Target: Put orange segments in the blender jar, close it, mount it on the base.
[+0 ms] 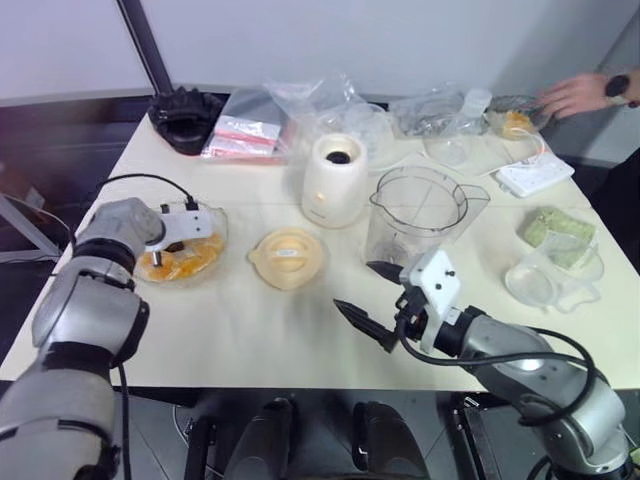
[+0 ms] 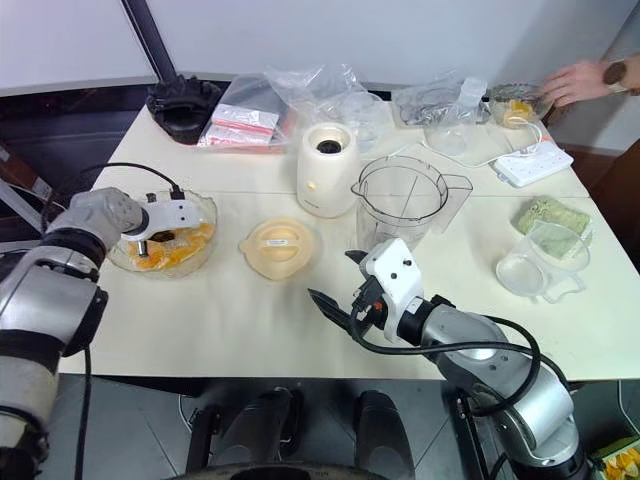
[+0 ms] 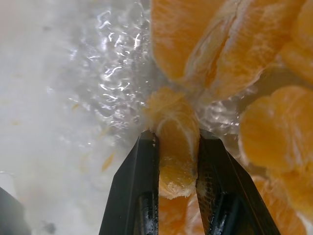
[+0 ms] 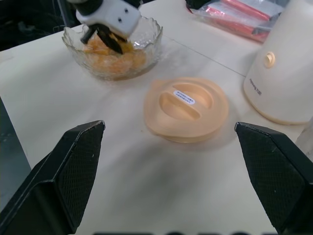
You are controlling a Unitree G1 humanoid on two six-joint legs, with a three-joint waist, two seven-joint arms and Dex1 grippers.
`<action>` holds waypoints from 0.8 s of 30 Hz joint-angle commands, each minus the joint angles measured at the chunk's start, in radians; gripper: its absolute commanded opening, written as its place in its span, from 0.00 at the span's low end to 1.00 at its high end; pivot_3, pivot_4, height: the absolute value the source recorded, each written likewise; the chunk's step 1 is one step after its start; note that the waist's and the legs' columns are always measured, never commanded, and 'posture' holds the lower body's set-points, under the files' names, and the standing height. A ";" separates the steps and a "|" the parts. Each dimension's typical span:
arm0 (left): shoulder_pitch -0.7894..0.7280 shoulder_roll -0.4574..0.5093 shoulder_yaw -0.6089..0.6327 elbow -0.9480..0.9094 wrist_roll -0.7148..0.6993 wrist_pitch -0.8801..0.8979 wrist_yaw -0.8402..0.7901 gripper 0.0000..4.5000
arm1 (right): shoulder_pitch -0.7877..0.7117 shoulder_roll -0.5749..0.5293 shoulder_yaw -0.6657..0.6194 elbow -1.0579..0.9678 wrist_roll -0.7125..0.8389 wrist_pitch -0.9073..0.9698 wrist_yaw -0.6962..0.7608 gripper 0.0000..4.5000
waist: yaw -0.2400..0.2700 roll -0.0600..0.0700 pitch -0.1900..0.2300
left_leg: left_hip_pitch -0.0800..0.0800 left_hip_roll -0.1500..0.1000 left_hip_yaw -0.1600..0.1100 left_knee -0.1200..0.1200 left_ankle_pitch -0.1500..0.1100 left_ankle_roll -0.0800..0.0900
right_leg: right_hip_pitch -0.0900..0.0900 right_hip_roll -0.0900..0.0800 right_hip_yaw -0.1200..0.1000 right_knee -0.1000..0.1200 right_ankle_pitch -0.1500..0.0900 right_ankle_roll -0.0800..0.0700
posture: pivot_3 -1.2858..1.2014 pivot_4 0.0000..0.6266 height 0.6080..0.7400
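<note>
A scalloped glass bowl (image 1: 217, 233) at the table's left holds several orange segments (image 1: 187, 262). My left gripper (image 3: 177, 141) reaches down into the bowl and is shut on one orange segment (image 3: 169, 110), which sits pinched between its black fingers just above the pile. The clear blender jar (image 1: 420, 210) stands upright and uncovered at mid-table, right of the cream base (image 1: 334, 180). Its pale-orange lid (image 1: 288, 257) lies flat in front of the base. My right gripper (image 1: 354, 285) hovers open over the table's front, in front of the jar, with nothing in it.
A black ridged object (image 1: 185, 118) and plastic bags (image 1: 250, 130) lie at the back left. A smaller clear cup (image 1: 550, 275), a green cloth (image 1: 555, 228) and a white power strip (image 1: 535, 177) occupy the right side. A person's hand (image 1: 580, 93) reaches in at the far right corner.
</note>
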 commanded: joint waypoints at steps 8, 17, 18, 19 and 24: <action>-0.050 0.083 0.126 -0.042 -0.151 -0.049 -0.172 0.21 | 0.008 0.001 0.011 0.019 -0.036 -0.071 0.053 1.00 | 0.001 -0.001 0.000 | -0.010 -0.001 0.000 0.002 0.000 0.001 | -0.009 0.000 0.000 0.001 0.002 -0.003 | 0.52 0.24 1.00; -0.091 0.175 0.466 -0.117 -0.529 0.075 -0.480 0.21 | 0.163 -0.090 -0.230 -0.067 0.047 -0.038 0.090 1.00 | -0.001 -0.001 0.001 | -0.012 -0.001 0.000 0.002 0.000 0.001 | -0.011 0.000 0.000 0.001 0.002 -0.004 | 0.52 0.24 1.00; -0.097 0.178 0.478 -0.127 -0.545 0.084 -0.494 0.21 | 0.172 -0.093 -0.248 -0.075 0.058 -0.033 0.087 1.00 | 0.001 -0.001 0.001 | -0.012 -0.001 0.000 0.002 0.000 0.001 | -0.011 0.000 0.000 0.002 0.002 -0.004 | 0.52 0.24 1.00; -0.110 0.176 0.496 -0.138 -0.569 0.098 -0.514 0.21 | 0.181 -0.091 -0.278 -0.086 0.081 -0.025 0.078 1.00 | 0.002 -0.001 0.001 | -0.012 -0.001 0.000 0.003 0.000 0.001 | -0.010 0.000 0.000 0.002 0.002 -0.004 | 0.52 0.24 1.00; -0.320 -0.005 0.603 -0.199 -0.758 0.287 -0.628 0.21 | 0.251 -0.120 -0.516 -0.097 0.177 0.008 0.066 1.00 | 0.033 -0.003 0.001 | -0.013 -0.001 -0.002 0.008 0.000 0.001 | -0.007 0.001 -0.003 0.001 0.003 -0.002 | 0.52 0.24 1.00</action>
